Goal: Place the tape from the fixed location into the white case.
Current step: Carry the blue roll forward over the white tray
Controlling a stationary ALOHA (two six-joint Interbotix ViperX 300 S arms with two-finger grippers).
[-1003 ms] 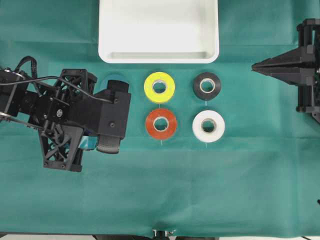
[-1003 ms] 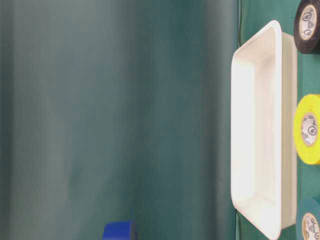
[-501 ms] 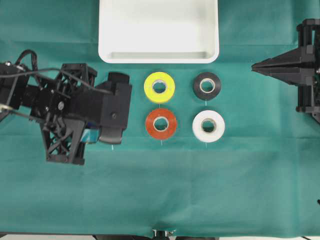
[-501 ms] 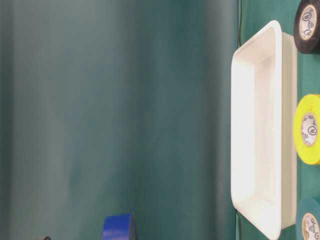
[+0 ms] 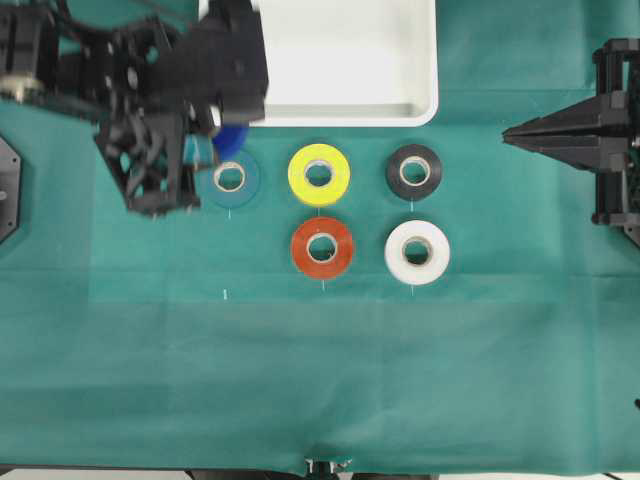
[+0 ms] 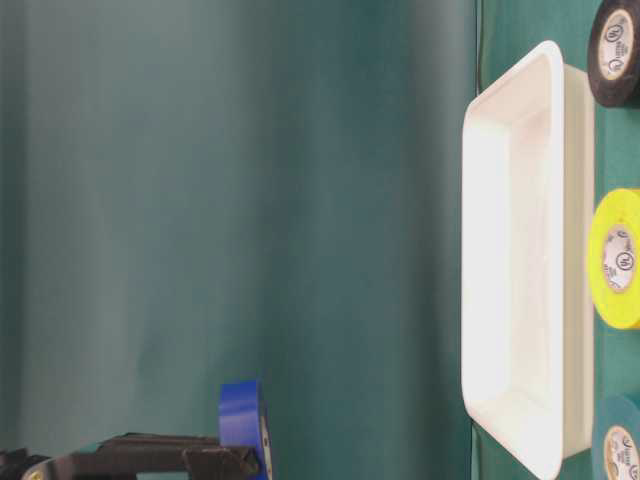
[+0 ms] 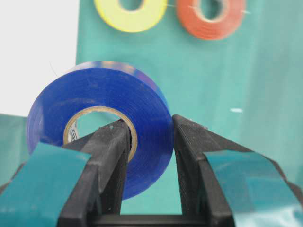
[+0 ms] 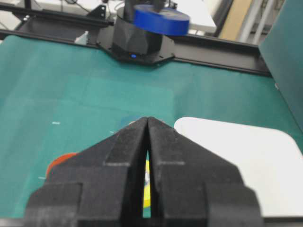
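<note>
The bench (image 5: 400,380) is covered with a dark green cloth and carries everything here. At its far edge lies the large shallow white plastic case (image 5: 400,60) with rounded corners and a raised rim; nothing is visible inside it.

The black left arm has swung from the near-left part of the cloth up to the left corner of the white case, so the teal blue-green tape roll (image 5: 229,178) under it is now uncovered. The left end effector (image 7: 149,142) pinches the deep royal-blue tape roll (image 7: 102,120) with a pale cardboard core: one finger goes through the core hole and the other presses on the outside. The roll is lifted clear of the cloth, and in the overhead view only a small part of it (image 5: 232,138) shows, just beside the case rim.

This means, in my judgement, that the pick is done and the carry is almost finished; the roll must move a little more over the case before release.

The right end effector (image 8: 147,142) is pressed together and holds nothing, well apart at the right side. The yellow roll (image 5: 318,174), red roll (image 5: 321,246), black roll (image 5: 413,171) and white roll (image 5: 416,251) lie flat.
</note>
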